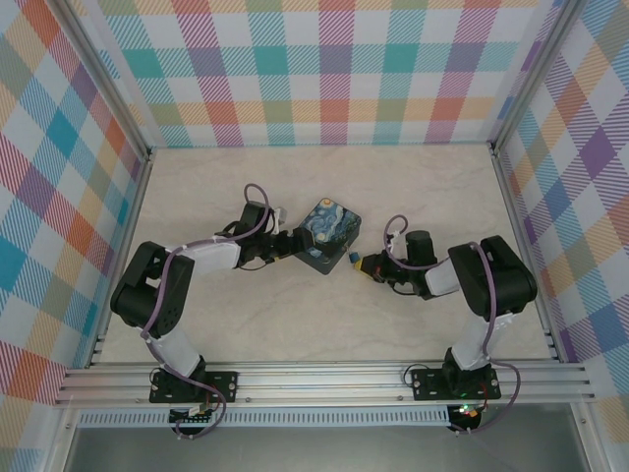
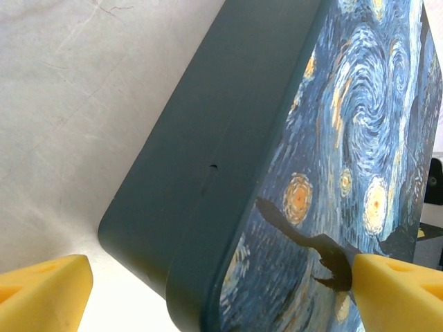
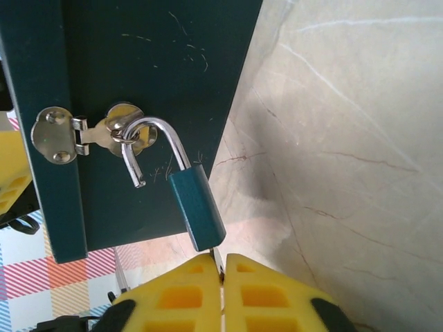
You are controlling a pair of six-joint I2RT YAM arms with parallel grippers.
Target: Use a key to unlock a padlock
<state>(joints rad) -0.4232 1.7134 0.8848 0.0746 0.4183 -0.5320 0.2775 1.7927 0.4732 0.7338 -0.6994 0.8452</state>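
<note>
Mid-table, a dark blue tin (image 1: 329, 233) with a swirly night-sky lid, closed, contents hidden. On the tin's wall toward the right arm, a silver hasp (image 3: 62, 133) folded over its ring. Through that ring, the padlock (image 3: 199, 211), shackle sprung, one leg free of the blue body. Just under the body, the key (image 3: 218, 257), a thin sliver pinched by the right gripper (image 3: 221, 273), yellow fingers pressed together. At the tin's opposite corner, the left gripper (image 1: 293, 246), fingers spread wide to either side, one clear of the wall. Around the tin, bare marbled table (image 1: 246, 324) and plaid walls (image 1: 324, 69).
</note>
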